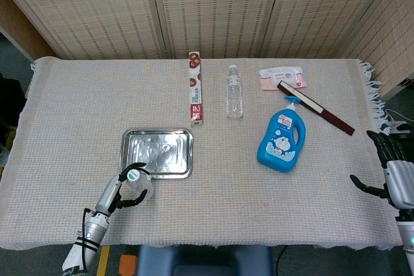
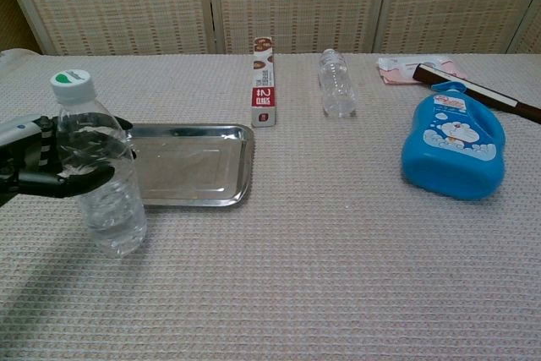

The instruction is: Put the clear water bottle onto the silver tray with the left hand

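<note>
Head view: the left hand (image 1: 123,189) wraps the clear water bottle (image 1: 137,183), which stands upright on the tabletop (image 1: 220,211) just at the near edge of the silver tray (image 1: 157,152), not on it. The right hand (image 1: 388,172) hangs off the tabletop's right edge, fingers spread and holding nothing. A second bottle (image 1: 234,100), a boxed roll (image 1: 195,88) and a blue detergent jug (image 1: 282,140) lie further back.

Chest view: the left hand (image 2: 42,166) grips the clear water bottle (image 2: 100,171) around its middle; the green-marked cap (image 2: 71,84) is up, and the bottle's base sits on the cloth, beside the silver tray's (image 2: 190,166) front-left corner.
</note>
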Available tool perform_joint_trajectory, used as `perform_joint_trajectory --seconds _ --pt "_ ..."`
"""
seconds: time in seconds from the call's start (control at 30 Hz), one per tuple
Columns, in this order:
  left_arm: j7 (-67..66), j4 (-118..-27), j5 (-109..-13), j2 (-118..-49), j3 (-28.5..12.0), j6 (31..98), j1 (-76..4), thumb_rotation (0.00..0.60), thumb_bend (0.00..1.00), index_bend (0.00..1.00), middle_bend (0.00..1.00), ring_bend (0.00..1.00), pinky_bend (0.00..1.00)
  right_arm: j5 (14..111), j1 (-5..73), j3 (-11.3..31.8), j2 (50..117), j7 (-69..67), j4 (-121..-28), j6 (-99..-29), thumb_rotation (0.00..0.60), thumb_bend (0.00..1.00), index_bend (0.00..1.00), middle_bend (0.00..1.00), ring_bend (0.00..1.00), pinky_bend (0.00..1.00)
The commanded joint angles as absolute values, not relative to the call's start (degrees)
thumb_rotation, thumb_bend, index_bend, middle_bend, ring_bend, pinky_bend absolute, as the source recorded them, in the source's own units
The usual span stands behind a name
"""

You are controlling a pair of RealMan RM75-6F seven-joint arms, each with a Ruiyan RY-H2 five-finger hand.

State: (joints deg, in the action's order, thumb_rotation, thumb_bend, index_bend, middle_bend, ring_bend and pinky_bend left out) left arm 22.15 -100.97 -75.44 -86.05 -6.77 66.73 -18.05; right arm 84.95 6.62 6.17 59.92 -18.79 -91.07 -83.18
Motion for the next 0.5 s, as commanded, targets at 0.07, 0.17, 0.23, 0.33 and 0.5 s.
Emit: perform_joint_trajectory --seconds 0.07,0.17,0.23,0.33,0.5 --pt "21.2 -100.2 -74.9 -86.2 -7.4 67.4 -18.0 0.600 0.40 0.46 0.59 0.40 0.30 84.7 6.7 6.2 60.0 -18.7 -91.0 -82.9 0.600 0.14 0.06 0.07 0.00 0.06" --pt "18.0 -98.8 -75.0 -85.5 -8.6 68.4 -18.5 0.600 0.40 0.50 0.63 0.45 0.34 84.5 6.9 6.2 59.9 -18.7 -91.0 -82.4 0.600 0.14 0.06 0.07 0.00 0.06" --pt "13.4 -97.8 -74.8 -83.7 -9.6 68.4 -19.5 0.600 0.40 0.51 0.64 0.45 0.35 84.4 7.0 6.1 59.8 -18.6 -91.1 -82.0 0.600 0.14 0.06 0.07 0.00 0.06" --pt "5.0 -95.4 -74.2 -81.3 -11.8 69.4 -21.3 0.600 0.40 0.51 0.64 0.45 0.35 84.4 7.1 6.0 59.7 -18.8 -91.3 -81.6 0.600 0.14 0.06 0.07 0.00 0.06" --pt "-3.3 -92.2 -72.5 -78.5 -15.1 69.9 -23.7 0.600 0.40 0.53 0.66 0.47 0.39 84.4 7.3 5.8 59.7 -18.5 -91.3 -81.0 0.600 0.14 0.06 0.07 0.00 0.06"
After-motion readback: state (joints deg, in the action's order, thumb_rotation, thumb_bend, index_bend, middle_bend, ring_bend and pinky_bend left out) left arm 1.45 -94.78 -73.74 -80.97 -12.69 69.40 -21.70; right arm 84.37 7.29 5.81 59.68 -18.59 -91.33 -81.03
